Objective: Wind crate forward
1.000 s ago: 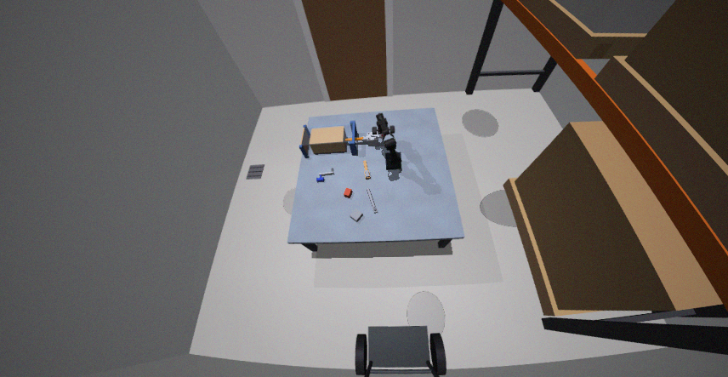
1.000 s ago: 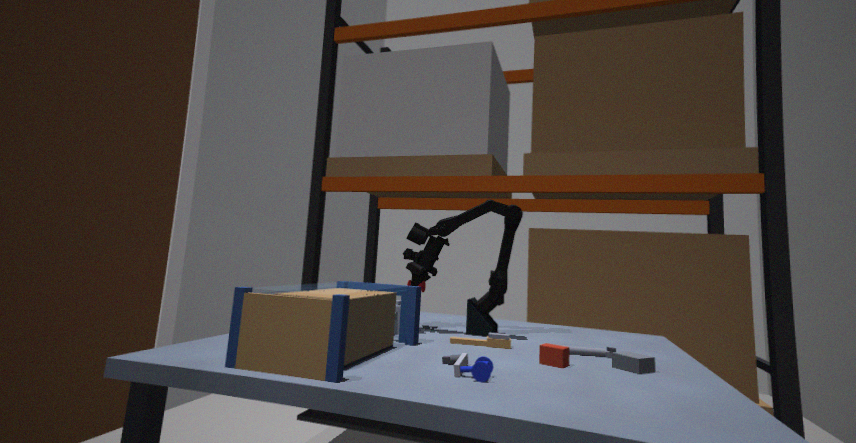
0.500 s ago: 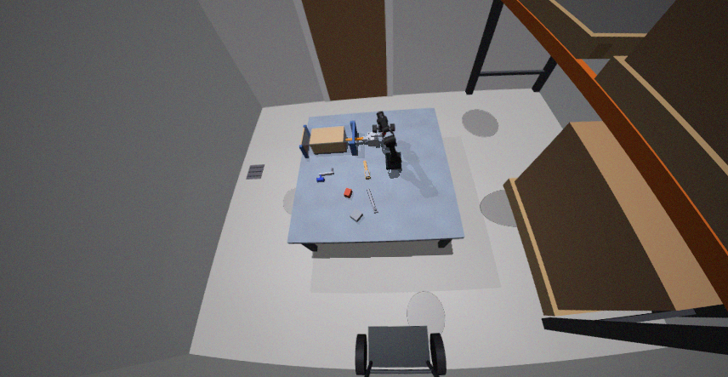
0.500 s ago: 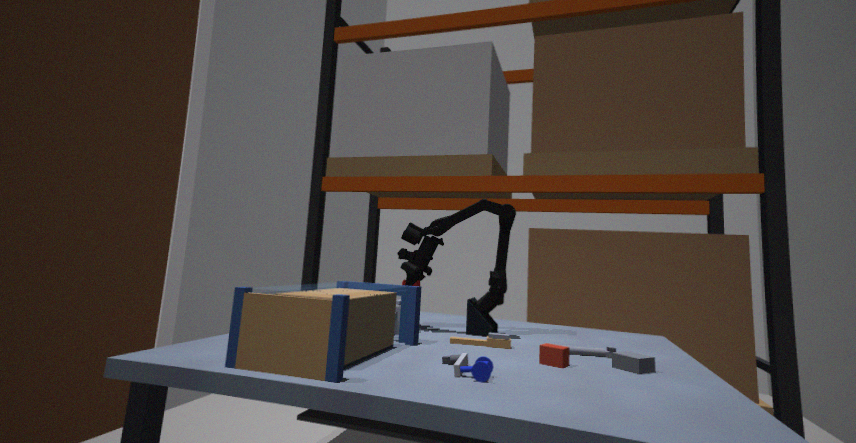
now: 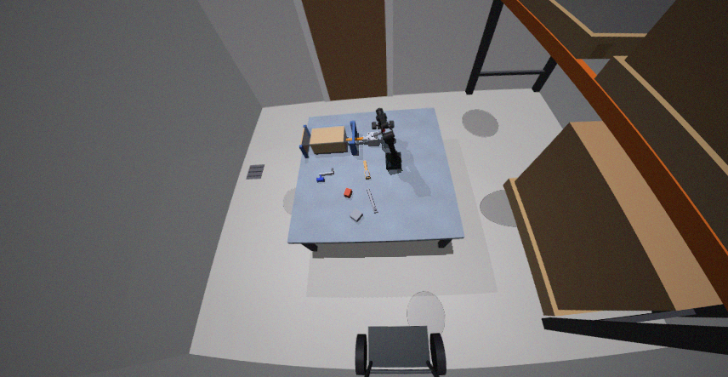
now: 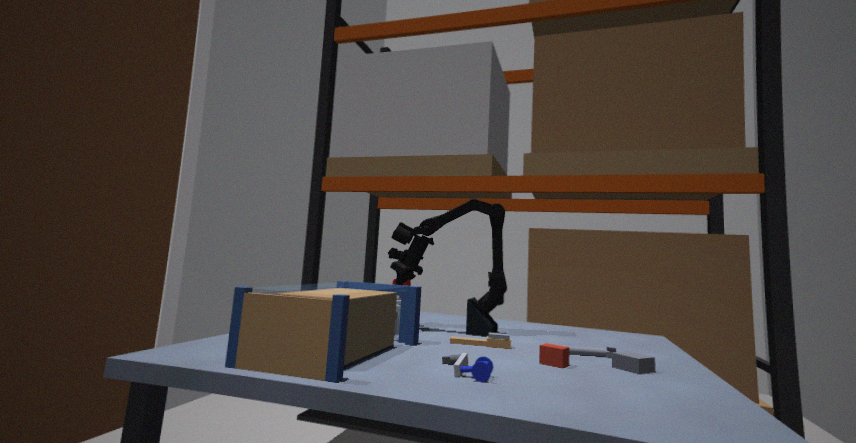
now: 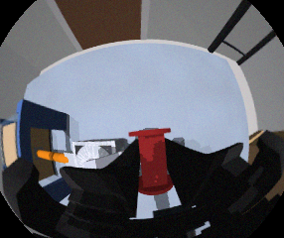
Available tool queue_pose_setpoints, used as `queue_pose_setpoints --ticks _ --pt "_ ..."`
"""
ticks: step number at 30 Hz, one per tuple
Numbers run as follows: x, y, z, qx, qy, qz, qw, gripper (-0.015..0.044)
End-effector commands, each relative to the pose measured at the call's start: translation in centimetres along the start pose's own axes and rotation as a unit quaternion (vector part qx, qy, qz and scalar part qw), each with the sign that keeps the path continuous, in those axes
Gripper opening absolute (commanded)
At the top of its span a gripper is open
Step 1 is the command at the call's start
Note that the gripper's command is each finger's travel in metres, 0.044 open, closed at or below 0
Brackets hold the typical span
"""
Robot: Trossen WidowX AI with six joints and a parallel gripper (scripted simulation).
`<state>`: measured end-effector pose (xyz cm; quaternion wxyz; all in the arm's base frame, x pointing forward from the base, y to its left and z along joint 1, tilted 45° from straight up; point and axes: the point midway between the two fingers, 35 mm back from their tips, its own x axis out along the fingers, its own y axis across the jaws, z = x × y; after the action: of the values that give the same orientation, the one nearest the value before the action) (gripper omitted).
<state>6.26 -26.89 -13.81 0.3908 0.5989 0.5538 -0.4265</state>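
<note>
The tan crate [image 5: 328, 139] [image 6: 284, 338] sits flat inside the guard cubby. A small gap appears between its front and the blue steel frame [image 5: 353, 142] [image 6: 410, 320] [image 7: 43, 111]. An orange strap [image 7: 53, 157] [image 5: 358, 139] runs from the crate through the frame to the winch [image 5: 373, 140] [image 7: 92, 150]. My gripper [image 7: 149, 141] [image 6: 401, 281] is shut on the upright red grip of the winch handle, beside the winch. The handle's pale arm [image 7: 113, 159] reaches over the winch top. The key and hole are hidden.
On the bench [image 5: 418, 211] lie a blue-knobbed crank [image 5: 321, 174] [image 6: 481, 369], a yellow-handled tool [image 5: 366, 168] [image 6: 470, 341], a red block [image 5: 348, 192] [image 6: 553, 355], a long thin tool [image 5: 372, 201] and a grey block [image 5: 355, 215] [image 6: 633, 362]. The arm's base [image 5: 393, 162] stands near the winch.
</note>
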Motion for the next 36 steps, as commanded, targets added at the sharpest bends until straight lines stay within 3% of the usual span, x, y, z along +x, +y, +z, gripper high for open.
queue_pose_setpoints --ticks 1,36 --pt "0.7 0.8 1.4 -0.001 -0.005 0.004 1.0 0.0" --pt "2.2 4.5 4.9 -0.002 -0.006 0.006 1.0 0.0"
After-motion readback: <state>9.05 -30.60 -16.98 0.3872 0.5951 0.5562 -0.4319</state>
